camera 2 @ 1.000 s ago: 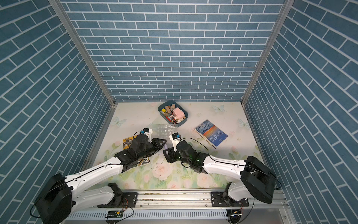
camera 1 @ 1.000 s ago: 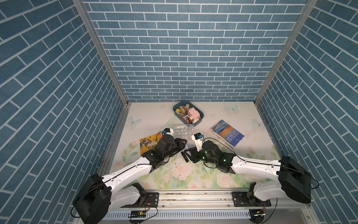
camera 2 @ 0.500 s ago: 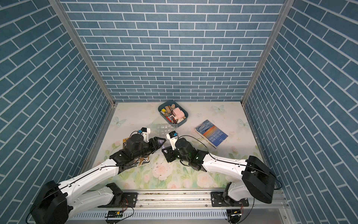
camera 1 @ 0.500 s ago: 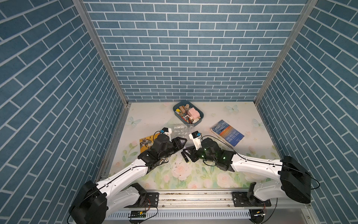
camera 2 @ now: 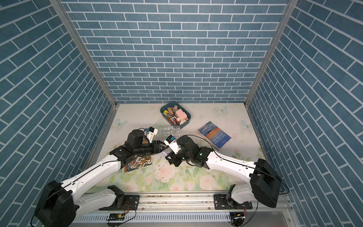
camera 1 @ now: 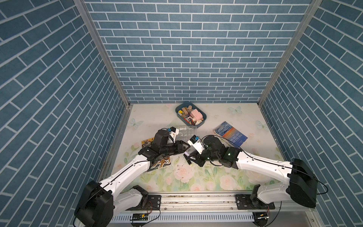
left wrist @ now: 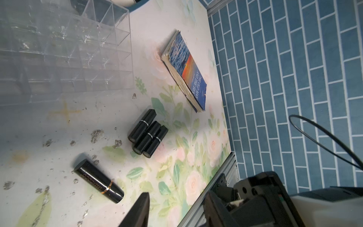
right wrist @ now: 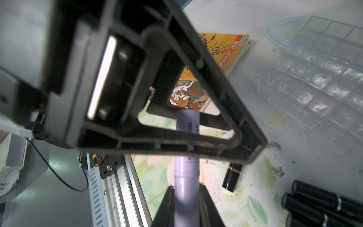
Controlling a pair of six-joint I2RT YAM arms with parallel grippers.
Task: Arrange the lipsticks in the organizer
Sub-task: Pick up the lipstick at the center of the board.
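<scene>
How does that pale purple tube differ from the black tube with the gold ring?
The pale lilac tube is clamped in the right gripper, raised off the flowered table; the black tube with the gold ring lies flat on it, free. The lilac one is matt with dark print; the black one is glossy with gold lettering. Both are round lipsticks, neither yet in the clear acrylic organizer.

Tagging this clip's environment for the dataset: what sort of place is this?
Likely a staged robot data-collection booth, not a real home: brick-print wall panels on an aluminium frame, a floral-print tabletop, and a left arm and right arm bolted to a front rail.
</scene>
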